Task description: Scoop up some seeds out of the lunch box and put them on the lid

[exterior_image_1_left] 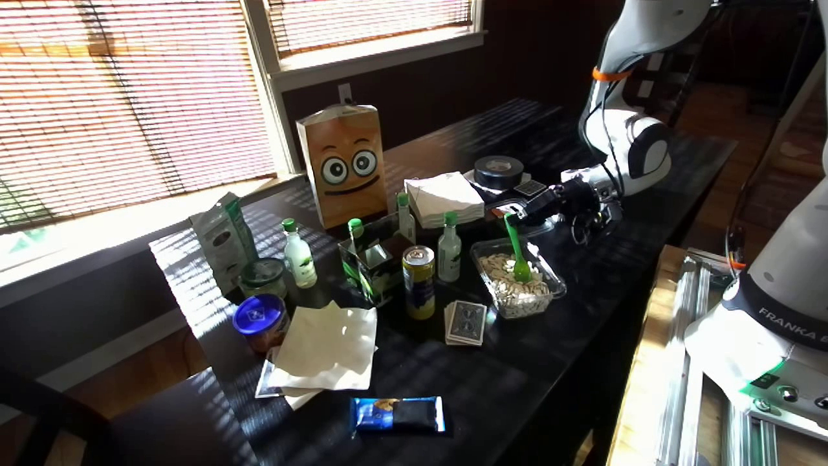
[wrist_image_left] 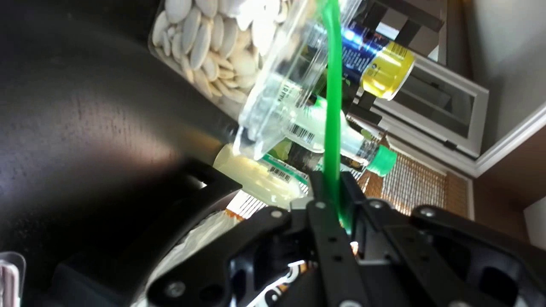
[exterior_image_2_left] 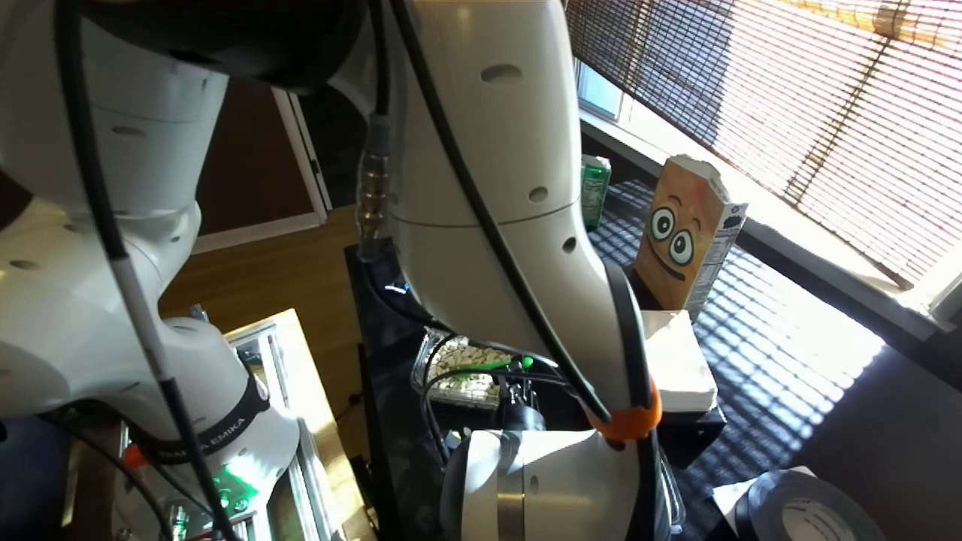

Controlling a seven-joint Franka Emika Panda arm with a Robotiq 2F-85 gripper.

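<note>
Wrist view has the black two-fingered gripper closed on the slim green plastic spoon; probably light and springy, it suits a hold high on its handle; the flat pale-beige seeds should slide loosely; they lie below the gripper, nearer in an exterior view, inside the shallow clear-plastic rectangular lunch box.

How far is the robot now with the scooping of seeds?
Done: the gripper holds the spoon. In hand: in an exterior view, the spoon's bowl is at the seeds in the box; whether it carries any is unclear. Left, it seems: lifting a load and tipping it onto the lid, which I cannot surely identify; I see no seeds outside the box.
</note>
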